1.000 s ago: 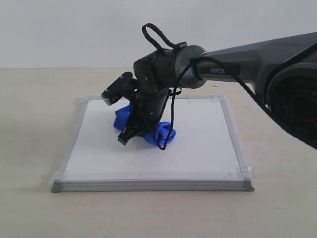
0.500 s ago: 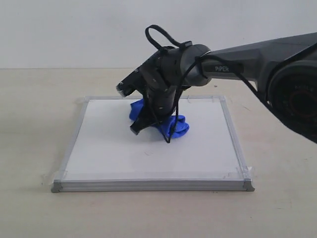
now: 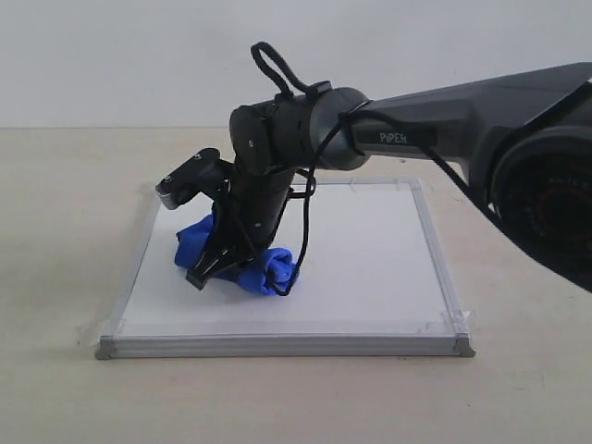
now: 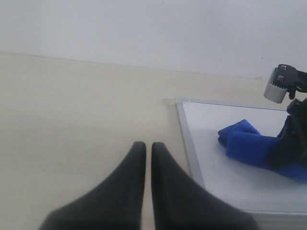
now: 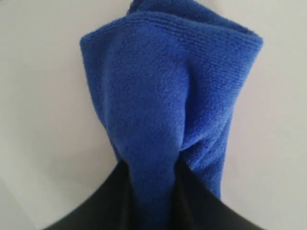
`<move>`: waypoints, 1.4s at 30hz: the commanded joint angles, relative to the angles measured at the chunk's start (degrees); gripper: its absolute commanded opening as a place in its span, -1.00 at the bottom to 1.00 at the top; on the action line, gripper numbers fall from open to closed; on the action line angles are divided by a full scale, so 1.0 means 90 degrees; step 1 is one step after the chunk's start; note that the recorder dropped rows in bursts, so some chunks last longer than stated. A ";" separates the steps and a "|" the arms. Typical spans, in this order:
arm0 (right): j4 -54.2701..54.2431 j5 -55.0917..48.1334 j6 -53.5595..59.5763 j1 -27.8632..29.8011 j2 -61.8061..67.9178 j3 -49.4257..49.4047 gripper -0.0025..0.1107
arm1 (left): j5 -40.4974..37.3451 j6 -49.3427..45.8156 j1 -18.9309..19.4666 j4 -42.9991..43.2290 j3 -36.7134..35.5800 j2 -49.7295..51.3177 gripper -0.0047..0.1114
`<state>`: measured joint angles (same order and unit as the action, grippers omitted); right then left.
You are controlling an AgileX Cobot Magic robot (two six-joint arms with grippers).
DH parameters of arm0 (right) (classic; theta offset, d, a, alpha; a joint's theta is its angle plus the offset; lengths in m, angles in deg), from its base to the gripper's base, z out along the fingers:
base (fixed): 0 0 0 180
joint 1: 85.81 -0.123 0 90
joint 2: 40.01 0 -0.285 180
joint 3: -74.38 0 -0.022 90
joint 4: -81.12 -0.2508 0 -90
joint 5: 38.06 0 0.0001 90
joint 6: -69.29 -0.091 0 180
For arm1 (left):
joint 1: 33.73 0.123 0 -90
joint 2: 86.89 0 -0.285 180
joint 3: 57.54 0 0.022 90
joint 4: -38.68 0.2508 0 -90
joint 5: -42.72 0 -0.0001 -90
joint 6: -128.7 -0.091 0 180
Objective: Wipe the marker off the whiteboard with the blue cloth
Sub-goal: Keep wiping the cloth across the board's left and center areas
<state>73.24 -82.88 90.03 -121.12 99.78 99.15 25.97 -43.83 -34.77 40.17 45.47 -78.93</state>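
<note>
Right gripper clenched on blue cloth, cloth on whiteboard near its left edge, bare board rightward, left wrist view alone shows left gripper pinched together, beside board over table

A pale beige tabletop runs back to a plain white wall behind it

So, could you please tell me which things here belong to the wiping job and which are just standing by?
Part of the job: silver-framed white whiteboard; bunched royal-blue microfibre cloth on it; right pincer, shut on that cloth. No marker line shows.
Standing by: left pincer, shut, over the beige tabletop beside the board; plain white wall behind.
</note>
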 commanded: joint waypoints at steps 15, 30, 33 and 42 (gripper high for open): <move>0.0139 -0.0476 -0.0437 0.0248 -0.0239 -0.0965 -0.96 | -0.0019 -0.0031 -0.0020 -0.0049 -0.0025 -0.0020 -0.84; 0.3691 -0.0404 -0.3481 0.0508 -0.0241 -0.0965 -0.96 | -0.0019 -0.0031 -0.0020 -0.0049 -0.0025 -0.0020 -0.84; 0.3847 -0.0665 -0.3570 0.0561 -0.0241 -0.0965 -0.96 | -0.0019 -0.0031 -0.0020 -0.0049 -0.0025 -0.0020 -0.84; -0.0995 -0.0531 0.0489 -0.0064 -0.0241 -0.0965 -0.96 | -0.0019 -0.0031 -0.0020 -0.0049 -0.0025 -0.0020 -0.84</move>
<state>85.06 -86.44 80.81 -118.67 96.09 91.36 25.97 -43.83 -34.77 40.17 45.47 -78.93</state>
